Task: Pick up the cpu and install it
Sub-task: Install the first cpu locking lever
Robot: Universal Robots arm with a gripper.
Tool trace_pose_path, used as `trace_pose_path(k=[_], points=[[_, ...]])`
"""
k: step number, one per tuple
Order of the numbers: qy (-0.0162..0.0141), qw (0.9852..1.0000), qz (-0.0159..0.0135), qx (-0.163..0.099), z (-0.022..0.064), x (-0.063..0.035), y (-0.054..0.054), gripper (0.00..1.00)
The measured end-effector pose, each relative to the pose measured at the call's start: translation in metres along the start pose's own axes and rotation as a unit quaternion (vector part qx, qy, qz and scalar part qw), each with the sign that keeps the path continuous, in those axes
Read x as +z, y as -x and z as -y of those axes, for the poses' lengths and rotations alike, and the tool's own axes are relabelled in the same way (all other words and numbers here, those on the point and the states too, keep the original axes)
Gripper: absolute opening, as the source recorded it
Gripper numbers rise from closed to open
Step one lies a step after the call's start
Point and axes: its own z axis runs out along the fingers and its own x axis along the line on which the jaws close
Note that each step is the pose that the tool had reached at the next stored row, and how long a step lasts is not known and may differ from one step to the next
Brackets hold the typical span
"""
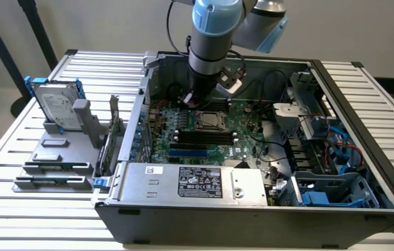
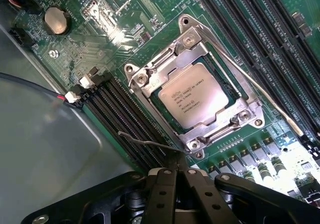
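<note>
Wall [image 1: 113,21], pale, closes the room behind my rig; below it a slatted metal table [image 1: 9,172] carries everything; on the table I see an open computer case [image 1: 253,222], with the arm [image 1: 215,36] reaching down into it; at the exterior view's left a hard drive [image 1: 56,107] in a blue bracket stands upright on a grey fixture [image 1: 54,172]; inside the case the green motherboard [image 1: 249,141] lies flat; the cpu [image 2: 194,94] sits in its socket, a metal frame [image 2: 150,79] around its edges; my gripper [image 2: 176,170] hovers just beside the socket, fingers pressed together, gripping nothing.
</note>
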Motion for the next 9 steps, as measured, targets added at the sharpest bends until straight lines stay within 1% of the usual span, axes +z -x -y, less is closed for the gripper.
trace_pose_path(k=[9], points=[[0.0, 1.0, 0.0, 0.0, -0.003, 0.0004, -0.0024, 0.11]])
